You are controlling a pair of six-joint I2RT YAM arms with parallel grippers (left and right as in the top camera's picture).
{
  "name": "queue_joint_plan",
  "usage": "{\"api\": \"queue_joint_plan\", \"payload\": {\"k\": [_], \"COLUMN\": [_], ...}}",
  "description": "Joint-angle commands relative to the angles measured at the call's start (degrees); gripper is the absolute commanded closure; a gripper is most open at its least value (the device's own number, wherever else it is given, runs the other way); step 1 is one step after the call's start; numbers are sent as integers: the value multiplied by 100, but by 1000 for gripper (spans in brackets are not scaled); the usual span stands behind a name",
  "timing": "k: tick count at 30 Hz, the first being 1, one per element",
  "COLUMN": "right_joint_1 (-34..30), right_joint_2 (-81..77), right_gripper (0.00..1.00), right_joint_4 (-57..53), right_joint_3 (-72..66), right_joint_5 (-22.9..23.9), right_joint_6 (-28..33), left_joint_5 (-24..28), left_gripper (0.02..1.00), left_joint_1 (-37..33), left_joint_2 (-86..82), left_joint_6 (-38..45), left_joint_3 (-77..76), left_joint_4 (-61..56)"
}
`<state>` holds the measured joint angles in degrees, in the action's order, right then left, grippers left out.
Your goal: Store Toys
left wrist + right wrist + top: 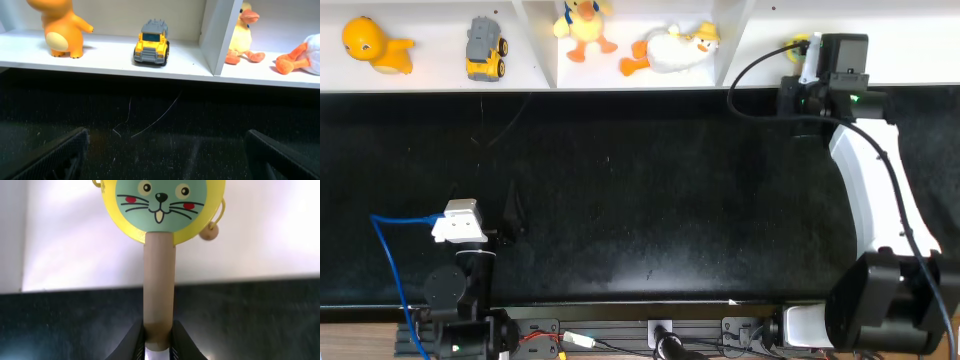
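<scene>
**Four toys on the white shelf (640,82), a cat-face rattle (160,200) held at its right end.**

At the left, the left gripper (165,142) sits high over the black mat (650,190), its fingers spread wide with nothing between them. In the shelf's left compartment stand an orange dinosaur figure (375,45) and a yellow toy truck (485,50). The middle compartment holds an upright yellow duck plush (585,28) and a white duck plush (672,50) (lying on its side). At the right, the right gripper (157,332) is clamped on the rattle's wooden handle, and the yellow-rimmed head reaches into the right compartment. Whether it touches the shelf floor cannot be told.
</scene>
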<state>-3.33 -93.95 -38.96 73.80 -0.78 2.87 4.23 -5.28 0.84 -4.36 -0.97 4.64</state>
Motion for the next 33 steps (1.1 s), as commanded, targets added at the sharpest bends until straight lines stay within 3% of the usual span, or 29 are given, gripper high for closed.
{"api": "queue_joint_plan", "payload": {"k": [1,9,24,33], "right_joint_1": [33,39,85,330], "right_joint_2": [-173,-422,-881,-1158], "right_gripper": [952,952,958,954], "right_joint_4": [317,979,1650,1888], "right_joint_3": [2,2,2,2], "right_joint_5": [-391,-586,-586,-581], "right_joint_6": [621,1287,1228,780], "left_joint_5": [-35,-35,-35,-35], "left_gripper": [20,20,20,20], "left_joint_1": [-22,-22,-22,-22], "left_joint_2": [-68,-68,-68,-68], "left_joint_6": [-63,-63,-63,-63], "left_joint_3": [50,50,50,50], "left_joint_4": [-28,-28,-28,-31]}}
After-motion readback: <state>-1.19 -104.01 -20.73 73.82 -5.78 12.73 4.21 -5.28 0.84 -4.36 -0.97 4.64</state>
